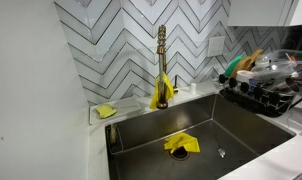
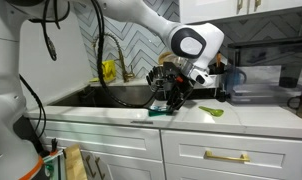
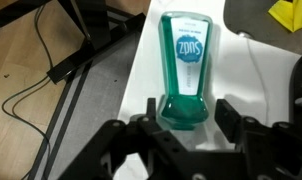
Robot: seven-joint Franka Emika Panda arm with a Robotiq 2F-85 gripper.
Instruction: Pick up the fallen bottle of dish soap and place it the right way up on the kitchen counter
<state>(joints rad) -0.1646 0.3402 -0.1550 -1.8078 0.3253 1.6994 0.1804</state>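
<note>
The dish soap bottle (image 3: 187, 58) is teal green with a white label. It lies on its side on the white kitchen counter (image 3: 241, 75), at the front edge. My gripper (image 3: 189, 115) is open, with one finger on each side of the bottle's near end and small gaps showing. In an exterior view the gripper (image 2: 170, 99) reaches down over the lying bottle (image 2: 158, 111) on the counter (image 2: 256, 119), just right of the sink. The other exterior view shows the counter (image 1: 281, 160) but neither bottle nor gripper.
The steel sink (image 1: 201, 125) holds a yellow cloth (image 1: 181, 144), and a brass faucet (image 1: 162, 60) stands behind it. A dish rack (image 1: 266, 85) stands beside the sink. A green item (image 2: 213, 110) lies on the counter near the bottle. The floor and cables lie past the counter's edge (image 3: 51, 70).
</note>
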